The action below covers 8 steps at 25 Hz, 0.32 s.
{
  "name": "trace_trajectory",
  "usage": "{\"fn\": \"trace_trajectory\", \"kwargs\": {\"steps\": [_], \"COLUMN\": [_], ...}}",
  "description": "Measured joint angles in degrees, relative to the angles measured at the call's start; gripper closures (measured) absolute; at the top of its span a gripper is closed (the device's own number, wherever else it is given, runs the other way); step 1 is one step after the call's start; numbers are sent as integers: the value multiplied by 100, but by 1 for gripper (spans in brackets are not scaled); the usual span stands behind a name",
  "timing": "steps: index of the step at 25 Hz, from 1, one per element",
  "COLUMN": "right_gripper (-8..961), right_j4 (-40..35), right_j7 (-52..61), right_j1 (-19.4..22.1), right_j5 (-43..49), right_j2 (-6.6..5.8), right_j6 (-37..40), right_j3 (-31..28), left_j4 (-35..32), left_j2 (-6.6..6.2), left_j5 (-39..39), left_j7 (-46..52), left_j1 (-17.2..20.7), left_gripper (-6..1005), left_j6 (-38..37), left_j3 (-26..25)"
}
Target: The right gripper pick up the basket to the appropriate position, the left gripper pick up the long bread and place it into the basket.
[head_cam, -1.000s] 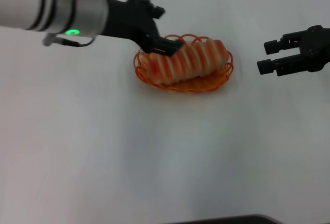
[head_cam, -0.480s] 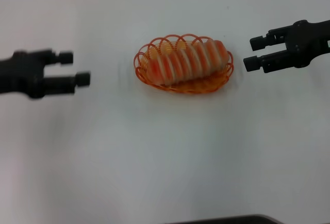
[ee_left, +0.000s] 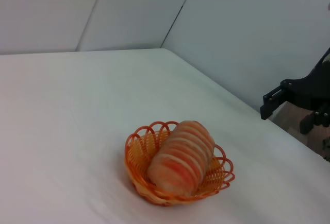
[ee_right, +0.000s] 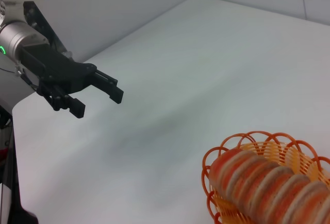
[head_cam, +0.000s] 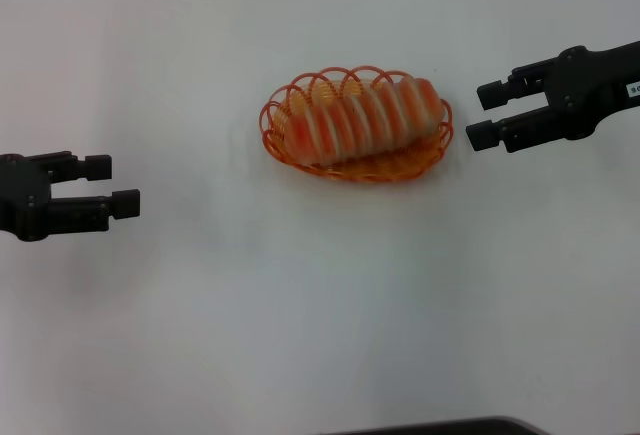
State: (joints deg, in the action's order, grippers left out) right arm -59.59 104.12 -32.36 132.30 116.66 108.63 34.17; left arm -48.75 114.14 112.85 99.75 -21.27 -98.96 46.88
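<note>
left gripper [head_cam: 115, 182]: parted, empty | right gripper [head_cam: 483, 115]: parted, empty

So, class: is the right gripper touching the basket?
Apart. The head view shows bare white table between the open right gripper and the basket rim.

Your head view looks steeply down on the table [head_cam: 300, 335] from above. Both wrist views look low across it from opposite sides, roughly 9 and 3 o'clock, and all three share the basket [head_cam: 356, 167] [ee_left: 135, 170] [ee_right: 210, 163] mid-table.
</note>
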Motion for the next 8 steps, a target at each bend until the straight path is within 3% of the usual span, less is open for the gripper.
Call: {"fn": "trace_trajectory", "kwargs": {"steps": [8], "right_gripper": [205], "right_j4": [0], "right_j7": [9], "right_j1": [44], "right_j5": [6], "right_j2": [-3], "right_j6": [9], "right_j3": [4], "left_j4": [9], "left_j2": [20], "left_j5": [0], "left_j7": [12], "left_j1": [-3], "left_gripper": [157], "left_j6": [-55], "left_j3": [1]}}
